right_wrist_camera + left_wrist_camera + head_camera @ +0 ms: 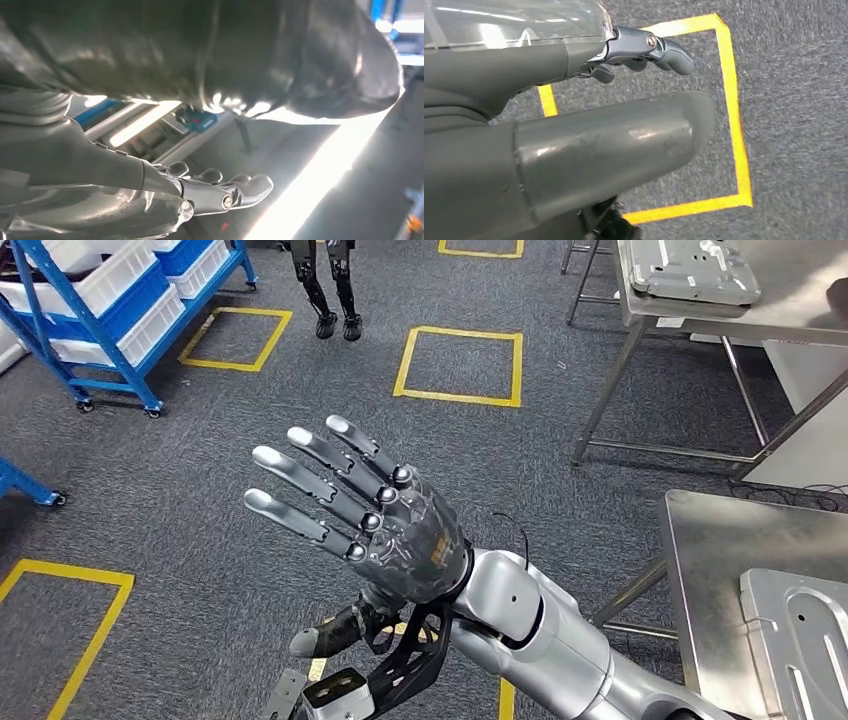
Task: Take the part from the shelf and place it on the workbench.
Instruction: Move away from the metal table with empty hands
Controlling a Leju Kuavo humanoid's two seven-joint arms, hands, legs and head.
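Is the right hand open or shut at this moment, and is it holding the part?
Open: right hand has its fingers spread straight above the carpet, holding nothing.

The grey carpeted floor carries yellow tape squares and, at 10 o'clock, a blue wheeled shelf loaded with white bins. At 1 o'clock, a steel workbench bears a flat grey metal part. At 4 o'clock, a second steel bench bears a grey stamped panel.

Matt grey carpet; brushed-metal workbench; glossy robot hand.
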